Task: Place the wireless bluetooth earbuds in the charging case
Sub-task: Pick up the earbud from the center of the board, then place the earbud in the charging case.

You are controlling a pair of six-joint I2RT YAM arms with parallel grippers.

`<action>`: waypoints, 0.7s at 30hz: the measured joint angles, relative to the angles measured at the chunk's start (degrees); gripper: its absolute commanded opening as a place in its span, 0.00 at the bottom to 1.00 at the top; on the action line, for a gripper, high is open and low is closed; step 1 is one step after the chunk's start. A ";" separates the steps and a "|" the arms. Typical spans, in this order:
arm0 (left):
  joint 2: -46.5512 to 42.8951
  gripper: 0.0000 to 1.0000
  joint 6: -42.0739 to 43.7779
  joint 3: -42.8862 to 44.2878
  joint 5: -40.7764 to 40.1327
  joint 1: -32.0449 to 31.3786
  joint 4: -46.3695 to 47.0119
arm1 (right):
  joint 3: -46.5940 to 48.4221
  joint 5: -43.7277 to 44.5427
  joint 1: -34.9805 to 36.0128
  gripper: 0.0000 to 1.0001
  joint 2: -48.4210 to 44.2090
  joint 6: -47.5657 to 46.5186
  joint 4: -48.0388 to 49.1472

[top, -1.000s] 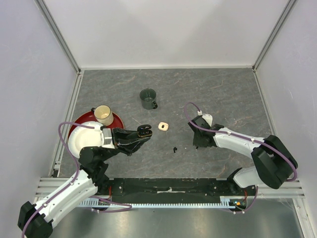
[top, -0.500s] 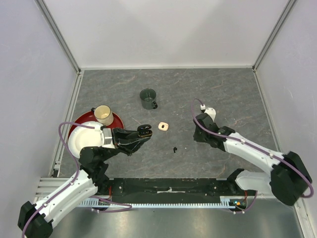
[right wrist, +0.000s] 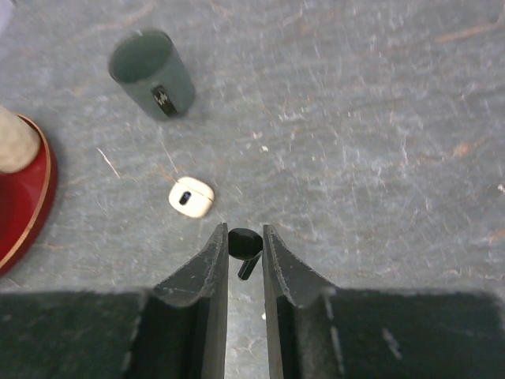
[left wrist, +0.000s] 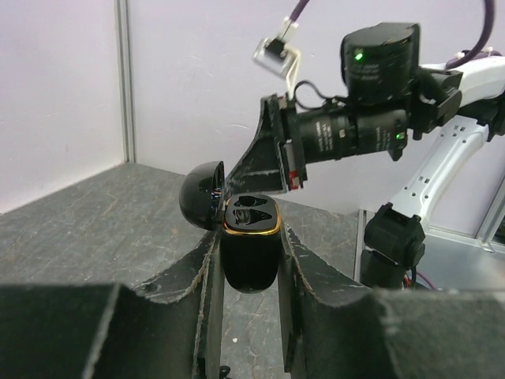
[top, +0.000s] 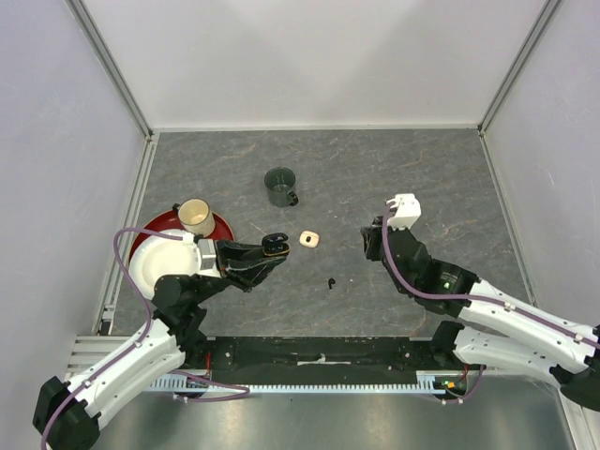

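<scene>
The left arm stretches over the counter [top: 412, 159], its left gripper [left wrist: 249, 237] clenched on the black charging case [left wrist: 251, 264], upright with its lid open. The right arm is raised opposite, the right gripper [right wrist: 245, 233] pinching a black earbud [right wrist: 244, 242]. A second black earbud [top: 331, 282] lies on the counter.

surface: grey marbled table [top: 422, 178] | far centre: dark green mug [top: 279, 187], upright | middle: small cream case [top: 310, 240] | near it, towards the arms: black earbud [top: 331, 282] | left edge: red plate [top: 150, 234]
</scene>
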 measured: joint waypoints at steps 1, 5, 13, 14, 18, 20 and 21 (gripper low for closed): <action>0.07 0.02 0.00 0.00 -0.02 0.00 0.00 | 0.24 1.36 1.11 0.00 -0.61 -1.03 1.01; 0.15 0.02 0.00 0.00 -0.24 0.00 0.00 | 1.05 6.95 5.75 0.00 -2.45 -5.97 6.10; 0.83 0.02 0.00 0.02 -1.16 0.00 -0.07 | 4.22 14.43 18.05 0.00 -0.44 -19.87 19.93; 0.87 0.02 -0.02 0.02 -1.22 0.00 -0.11 | 4.48 15.30 19.74 0.00 0.17 -21.88 22.05; 0.87 0.02 -0.02 0.02 -1.42 0.00 -0.20 | 4.63 18.34 26.16 0.00 2.97 -29.92 30.82; 0.87 0.02 0.00 0.02 -1.46 0.00 -0.22 | 4.63 19.50 29.11 0.00 4.37 -33.75 35.30; 0.87 0.02 -0.02 0.02 -1.53 0.00 -0.24 | 4.63 19.98 30.62 0.00 5.11 -35.98 37.94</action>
